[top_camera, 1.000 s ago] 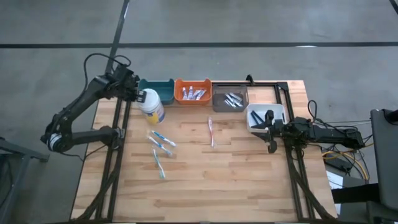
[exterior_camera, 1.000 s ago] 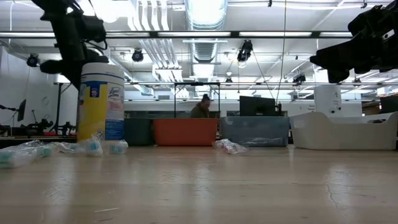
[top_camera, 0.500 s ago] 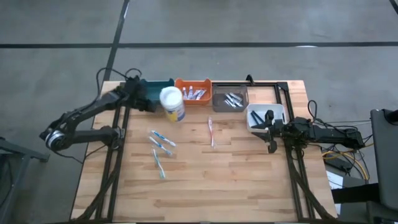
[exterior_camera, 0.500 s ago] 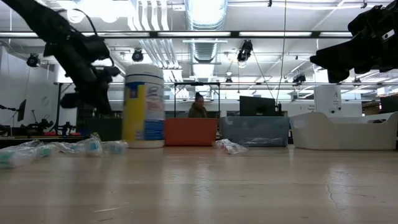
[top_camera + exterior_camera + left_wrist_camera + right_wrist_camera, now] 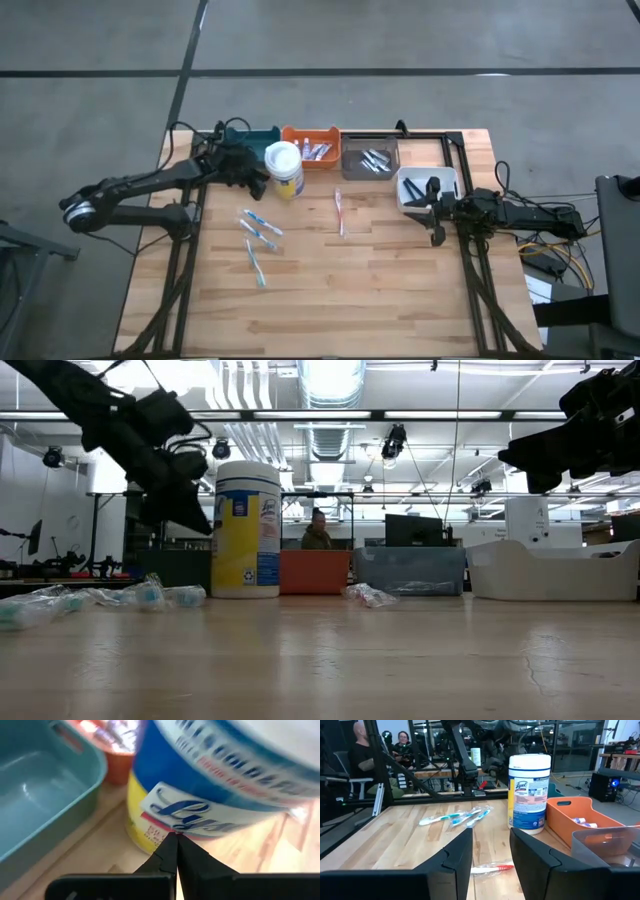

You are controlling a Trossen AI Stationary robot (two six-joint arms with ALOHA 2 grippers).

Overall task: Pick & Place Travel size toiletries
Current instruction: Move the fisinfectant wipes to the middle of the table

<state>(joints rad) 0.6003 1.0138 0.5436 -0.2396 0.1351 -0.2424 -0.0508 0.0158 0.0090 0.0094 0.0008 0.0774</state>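
Observation:
Three wrapped teal-blue toothbrushes and one pink toothbrush lie flat on the wooden table. Mini tubes sit in the orange bin, light silvery pieces in the grey bin, and dark stick-like pieces in the white bin. A white, yellow and blue wipes canister stands upright before the orange bin. My left gripper is shut, level with the canister's left side. My right gripper is open and waits beside the white bin, near the table's right edge. My left gripper meets the wipes canister's side wall at its label, about halfway up the side facing the table's left. The shut fingertips come at it tilted down from the table's left. The canister stands upright with its base on the table.
The empty teal bin sits at the far edge, just behind my left gripper. The four bins form a row along the far side. Bare wood fills the table's near half. People sit in the room beyond the table.
My left gripper has swept toward the table's right and a little toward the near edge, dropping lower, fingers at the canister's left side. The canister has slid upright to the right, from in front of the teal bin to in front of the orange bin's left end.

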